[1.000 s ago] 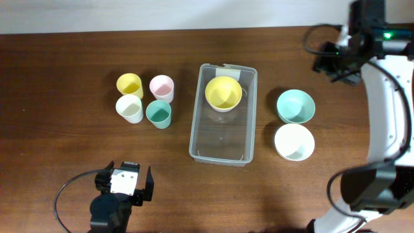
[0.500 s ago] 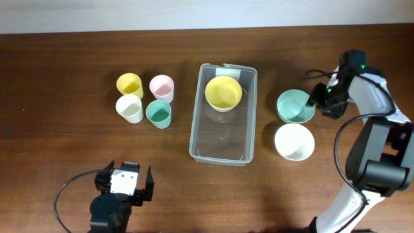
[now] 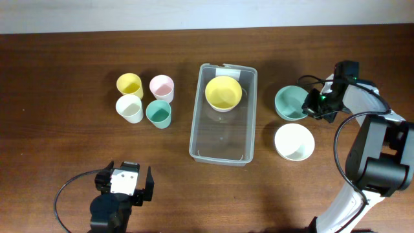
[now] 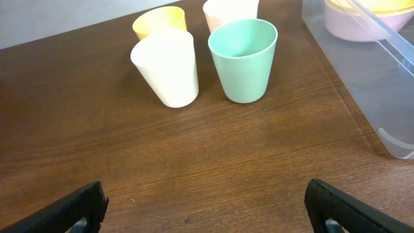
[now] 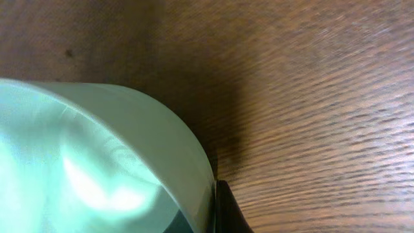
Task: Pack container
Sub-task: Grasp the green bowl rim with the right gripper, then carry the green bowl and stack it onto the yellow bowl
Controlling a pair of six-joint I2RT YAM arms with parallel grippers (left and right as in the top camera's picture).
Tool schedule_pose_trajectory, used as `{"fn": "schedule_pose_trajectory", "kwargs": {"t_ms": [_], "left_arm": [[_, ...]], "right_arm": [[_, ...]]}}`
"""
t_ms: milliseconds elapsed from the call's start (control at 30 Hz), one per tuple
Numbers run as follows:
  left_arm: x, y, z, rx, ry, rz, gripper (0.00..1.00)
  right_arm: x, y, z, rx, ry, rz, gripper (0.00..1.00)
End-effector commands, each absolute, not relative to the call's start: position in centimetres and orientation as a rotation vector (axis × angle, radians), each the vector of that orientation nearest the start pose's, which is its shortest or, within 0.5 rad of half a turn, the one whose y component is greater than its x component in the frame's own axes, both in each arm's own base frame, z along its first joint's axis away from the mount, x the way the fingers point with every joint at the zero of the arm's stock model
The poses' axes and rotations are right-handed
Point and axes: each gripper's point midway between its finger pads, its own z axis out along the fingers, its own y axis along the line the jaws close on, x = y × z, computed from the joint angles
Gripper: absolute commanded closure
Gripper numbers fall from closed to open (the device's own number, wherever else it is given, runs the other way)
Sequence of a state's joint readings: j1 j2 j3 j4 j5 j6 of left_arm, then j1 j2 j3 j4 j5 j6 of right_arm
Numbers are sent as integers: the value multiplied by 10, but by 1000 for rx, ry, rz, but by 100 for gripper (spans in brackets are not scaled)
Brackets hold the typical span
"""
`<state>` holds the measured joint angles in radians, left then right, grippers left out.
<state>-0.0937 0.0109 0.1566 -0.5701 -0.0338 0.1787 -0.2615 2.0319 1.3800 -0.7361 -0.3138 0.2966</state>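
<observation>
While the wide brown table (image 3: 65, 155) is sitting under everything, the container (image 3: 223, 139) is lying lengthwise at its middle, open to the top so the pieces can drop straight in. It is already carrying a yellow bowl (image 3: 224, 92) at its far end, leaving the near end free for more. To its right, the teal bowl (image 3: 291, 103) is getting the attention, and the white bowl (image 3: 294, 142) is waiting just beside it on the near side. Over on the left, four cups are standing upright in a tight cluster: yellow cup (image 3: 129, 85), pink cup (image 3: 162, 87), white cup (image 3: 129, 108) and teal cup (image 3: 158, 114). The right gripper (image 3: 315, 107) is pressing its fingers together on the teal bowl's right rim, apparently ready to lift it toward the container. The left gripper (image 4: 207, 213) is resting low near the front edge, fingers spread wide and gripping nothing. In the right wrist view both dark fingertips are showing, one inside the bowl's rim and one outside, though how deep the pinch goes is hard to make out.
</observation>
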Motion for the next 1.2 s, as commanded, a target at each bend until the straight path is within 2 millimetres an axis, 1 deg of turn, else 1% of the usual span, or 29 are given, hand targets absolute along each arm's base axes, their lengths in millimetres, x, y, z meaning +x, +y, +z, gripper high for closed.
{"fn": "schedule_pose_trajectory", "kwargs": {"t_ms": [0,33,67,100,167,200,233,267,300,333,367,400,433,500,533,600,633,700,733,767,833,867,900,933,1000,1033,1067,1133,1167], "left_arm": [[214,-14,110,238,1977,81,0],[214,-14,110,238,1977,82,0],[214,-14,110,238,1977,82,0],[214,-14,110,238,1977,82,0],[214,-14,110,238,1977,82,0],[214,-14,110,238,1977,82,0],[214,-14,110,238,1977,82,0],[214,-14,110,238,1977,82,0],[214,-14,110,238,1977,82,0],[214,-14,110,238,1977,82,0],[214,-14,110,238,1977,82,0],[214,-14,110,238,1977,82,0],[214,-14,110,238,1977,82,0],[214,-14,110,238,1977,82,0],[214,-14,110,238,1977,82,0],[214,-14,110,238,1977,82,0],[214,-14,110,238,1977,82,0],[214,-14,110,238,1977,81,0],[214,-14,110,238,1977,82,0],[214,-14,110,238,1977,82,0],[214,-14,110,238,1977,82,0],[214,-14,110,238,1977,82,0],[214,-14,110,238,1977,82,0],[214,-14,110,238,1977,82,0],[214,-14,110,238,1977,82,0],[214,-14,110,238,1977,82,0],[214,-14,110,238,1977,82,0],[214,-14,110,239,1977,82,0],[214,-14,110,238,1977,82,0]], "right_arm": [[446,-37,97,655,2653,695,96],[448,-31,113,629,2637,733,96],[449,-17,143,578,2615,779,96],[447,-5,169,531,2609,791,96],[441,21,207,423,2608,793,96],[435,40,228,358,2618,785,96],[429,56,242,302,2636,745,96],[422,78,254,220,2667,640,96],[421,83,255,198,2673,607,96],[418,101,254,126,2684,529,96],[418,106,253,104,2688,503,96],[417,119,245,68,2709,445,96],[416,126,239,53,2724,412,96],[421,146,214,4,2771,368,96],[423,151,204,6,2789,368,96],[431,158,179,4,2833,357,96],[436,158,161,10,2864,338,96],[443,156,133,38,2914,327,96],[444,158,125,40,2927,334,96],[445,164,113,34,2951,377,96],[446,176,99,-28,2968,443,96],[447,175,95,-25,2971,429,92],[451,171,95,23,2966,419,62],[453,170,98,43,2955,433,59],[457,166,113,53,2920,481,59],[459,160,126,67,2894,487,59],[459,151,145,89,2859,491,59],[454,136,171,122,2820,491,59],[445,116,197,167,2787,477,59]]}}
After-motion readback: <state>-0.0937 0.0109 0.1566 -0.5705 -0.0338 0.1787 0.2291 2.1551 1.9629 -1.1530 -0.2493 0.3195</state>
